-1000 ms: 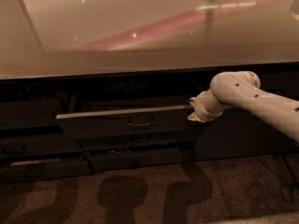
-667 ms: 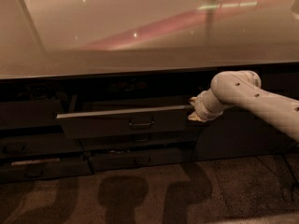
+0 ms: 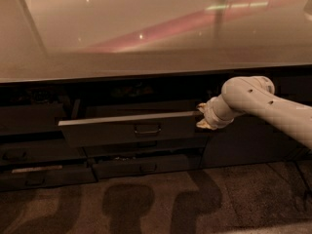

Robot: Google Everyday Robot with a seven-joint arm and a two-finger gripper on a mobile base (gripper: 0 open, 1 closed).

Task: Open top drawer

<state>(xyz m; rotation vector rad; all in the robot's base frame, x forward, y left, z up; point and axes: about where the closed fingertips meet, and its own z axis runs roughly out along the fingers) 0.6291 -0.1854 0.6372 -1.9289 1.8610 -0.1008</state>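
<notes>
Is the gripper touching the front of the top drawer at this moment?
Cannot tell. In the camera view the gripper sits at the right end of the top drawer with no clear gap, but shadow hides the contact.

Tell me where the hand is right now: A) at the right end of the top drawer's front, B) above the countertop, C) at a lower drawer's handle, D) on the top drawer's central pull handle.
A: the hand sits at the right end of the top drawer front, apart from its central pull handle; the drawer stands partly pulled out.
</notes>
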